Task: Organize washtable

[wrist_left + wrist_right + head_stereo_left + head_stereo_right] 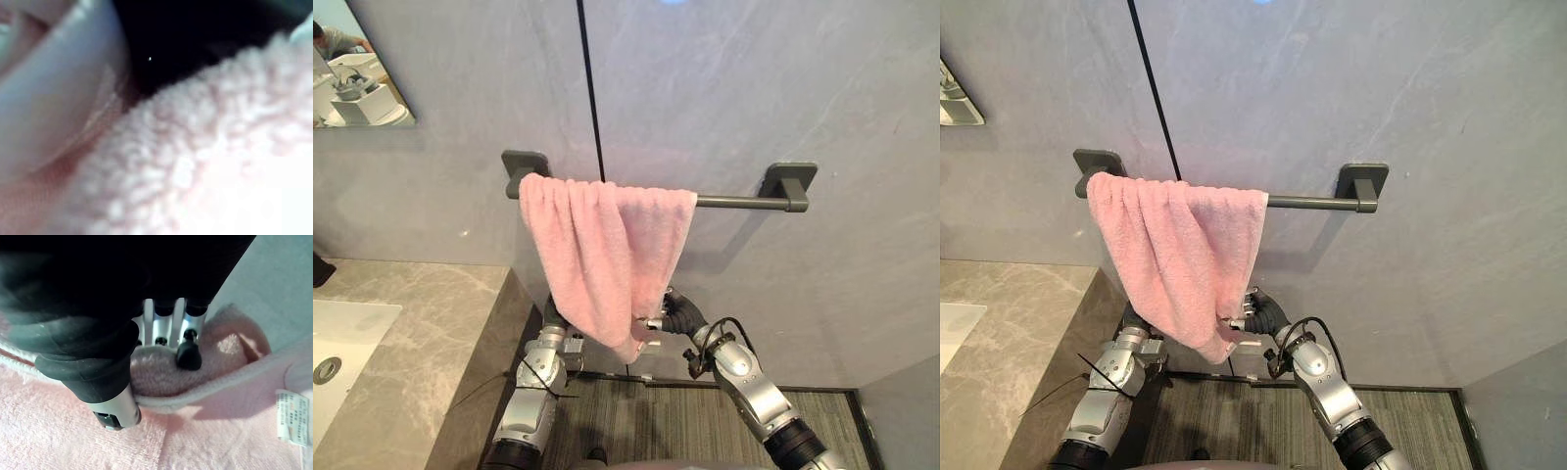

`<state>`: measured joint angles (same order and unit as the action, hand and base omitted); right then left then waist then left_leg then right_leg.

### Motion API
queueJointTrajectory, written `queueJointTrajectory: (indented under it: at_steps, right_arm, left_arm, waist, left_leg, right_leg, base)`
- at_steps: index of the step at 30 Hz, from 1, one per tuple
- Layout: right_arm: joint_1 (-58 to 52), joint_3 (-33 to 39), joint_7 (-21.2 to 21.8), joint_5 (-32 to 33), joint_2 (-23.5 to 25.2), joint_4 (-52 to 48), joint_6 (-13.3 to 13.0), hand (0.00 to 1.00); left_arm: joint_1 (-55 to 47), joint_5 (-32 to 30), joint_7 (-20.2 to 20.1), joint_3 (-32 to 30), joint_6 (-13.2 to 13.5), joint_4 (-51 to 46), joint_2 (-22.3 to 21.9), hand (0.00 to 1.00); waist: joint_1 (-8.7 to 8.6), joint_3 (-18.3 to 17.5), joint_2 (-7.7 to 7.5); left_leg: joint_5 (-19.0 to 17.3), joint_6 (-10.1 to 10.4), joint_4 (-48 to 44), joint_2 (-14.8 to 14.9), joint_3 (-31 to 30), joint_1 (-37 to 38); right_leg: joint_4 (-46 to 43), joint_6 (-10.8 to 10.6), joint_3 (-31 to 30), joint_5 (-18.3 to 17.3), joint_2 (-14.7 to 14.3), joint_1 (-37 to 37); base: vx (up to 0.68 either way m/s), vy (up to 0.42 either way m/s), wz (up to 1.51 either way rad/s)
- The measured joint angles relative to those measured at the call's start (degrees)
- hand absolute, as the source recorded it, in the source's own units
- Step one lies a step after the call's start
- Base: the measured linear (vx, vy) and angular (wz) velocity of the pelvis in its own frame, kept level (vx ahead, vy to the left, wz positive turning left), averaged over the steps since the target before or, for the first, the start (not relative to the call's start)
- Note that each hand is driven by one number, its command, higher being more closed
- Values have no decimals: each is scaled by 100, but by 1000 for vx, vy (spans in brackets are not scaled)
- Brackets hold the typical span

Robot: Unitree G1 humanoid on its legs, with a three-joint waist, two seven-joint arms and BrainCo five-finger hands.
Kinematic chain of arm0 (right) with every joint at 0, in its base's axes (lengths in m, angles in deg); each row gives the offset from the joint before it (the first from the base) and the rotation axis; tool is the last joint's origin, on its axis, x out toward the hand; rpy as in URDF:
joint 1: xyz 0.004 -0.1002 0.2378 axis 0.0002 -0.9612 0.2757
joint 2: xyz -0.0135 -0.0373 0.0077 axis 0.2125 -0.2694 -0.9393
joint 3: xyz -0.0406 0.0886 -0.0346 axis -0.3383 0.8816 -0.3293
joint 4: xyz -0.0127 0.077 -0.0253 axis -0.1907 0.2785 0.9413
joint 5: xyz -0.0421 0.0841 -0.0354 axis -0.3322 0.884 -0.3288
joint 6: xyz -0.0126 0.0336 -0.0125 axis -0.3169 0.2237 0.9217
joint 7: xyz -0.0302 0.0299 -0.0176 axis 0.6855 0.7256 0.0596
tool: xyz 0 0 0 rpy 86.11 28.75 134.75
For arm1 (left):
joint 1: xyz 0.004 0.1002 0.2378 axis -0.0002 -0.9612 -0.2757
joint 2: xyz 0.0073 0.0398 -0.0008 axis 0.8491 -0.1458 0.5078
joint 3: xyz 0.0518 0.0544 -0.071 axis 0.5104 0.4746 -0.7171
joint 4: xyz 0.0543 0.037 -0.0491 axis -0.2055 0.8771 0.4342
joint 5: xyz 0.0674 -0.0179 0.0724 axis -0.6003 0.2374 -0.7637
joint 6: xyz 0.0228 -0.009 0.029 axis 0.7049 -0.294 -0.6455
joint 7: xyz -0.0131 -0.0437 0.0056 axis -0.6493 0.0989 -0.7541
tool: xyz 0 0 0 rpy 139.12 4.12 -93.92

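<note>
A pink towel (597, 255) hangs over the left end of a grey bar (729, 202) fixed to the wall (754, 88), in the middle of the frame. It is bunched in folds, its upper edge lies along the bar, and it tapers to a low corner at centre bottom. The right part of the bar is bare.

The right hand (668, 315) comes in from the lower right and meets that low corner. In the right wrist view its fingers (188, 355) are curled down onto a fold of the cloth with the thumb across from them, closing on the towel's hem between them. A small white label (292, 417) is sewn on the cloth just beside the fold.

The left hand (49, 88) is up against the towel from the lower left, behind the hanging cloth. Its wrist view shows one finger touching the pile; I cannot tell whether its fingers are closed or straight.

At lower left lies a marble counter (421, 333) with a white sink (342, 333). A mirror (357, 69) hangs at upper left.
</note>
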<state>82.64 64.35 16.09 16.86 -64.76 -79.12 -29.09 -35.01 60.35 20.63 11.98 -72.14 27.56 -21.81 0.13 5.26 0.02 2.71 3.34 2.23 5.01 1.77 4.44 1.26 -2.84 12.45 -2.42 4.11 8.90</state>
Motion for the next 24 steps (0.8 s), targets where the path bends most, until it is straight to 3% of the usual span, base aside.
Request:
queueJointTrajectory:
  at_steps: [12, 21, 24]
  right_arm:
    - [-90, 512, -136, -55, 208, -7, -1, 100]
    - [-329, 1300, -397, -121, 423, -316, -27, 100]
    - [-346, 1543, -477, -181, 536, -428, -30, 100]
  left_arm:
    - [-9, -13, -2, -27, 0, 0, -30, 100]
    - [-49, -57, 1, -386, 0, -27, -253, 100]
    - [-78, -57, 5, -577, 0, -98, -377, 100]
  waist:
    - [65, -25, -40]
    - [29, -24, -39]
    - [-59, -24, -38]
  left_leg:
    - [-4, 6, 1, 0, -6, 74]
    - [-8, 11, 81, -17, 9, 169]
    - [-14, 20, 81, -17, 13, 178]
  right_leg:
    - [-3, -6, 15, 9, -5, 80]
    - [11, -12, -12, 8, -6, 83]
    - [11, -13, -16, 7, -6, 87]
  base:
    - [-3, 0, 0]
    - [-8, -2, -1]
    - [0, 0, 0]
